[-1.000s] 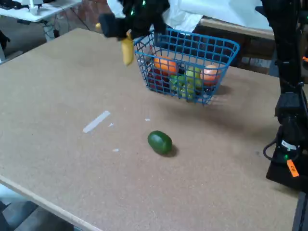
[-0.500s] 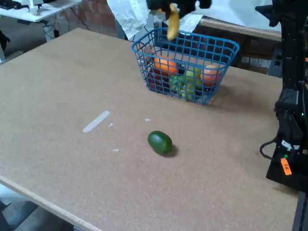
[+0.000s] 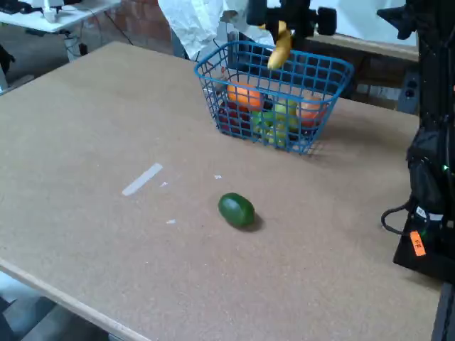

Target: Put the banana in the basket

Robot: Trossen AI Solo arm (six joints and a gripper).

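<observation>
The yellow banana (image 3: 280,48) hangs tilted from my gripper (image 3: 283,28), which is shut on its upper end, in the wrist view. It hovers over the middle of the blue wire-mesh basket (image 3: 331,65) at the far side of the table, its lower tip about level with the rim. The basket holds an orange fruit (image 3: 244,94), green fruit (image 3: 284,114) and a peach-coloured fruit (image 3: 310,108). The gripper's fingers are dark and partly cut off by the frame's top edge.
A dark green oval fruit (image 3: 236,210) lies on the brown tabletop (image 3: 106,142) in front of the basket. A strip of pale tape (image 3: 142,179) sits left of it. The arm's black base and cables (image 3: 425,206) stand at the right edge.
The gripper carried the banana to the right, from beside the basket's left rim to above its middle, and slightly lower than half a second ago. The basket and green fruit stayed put.
</observation>
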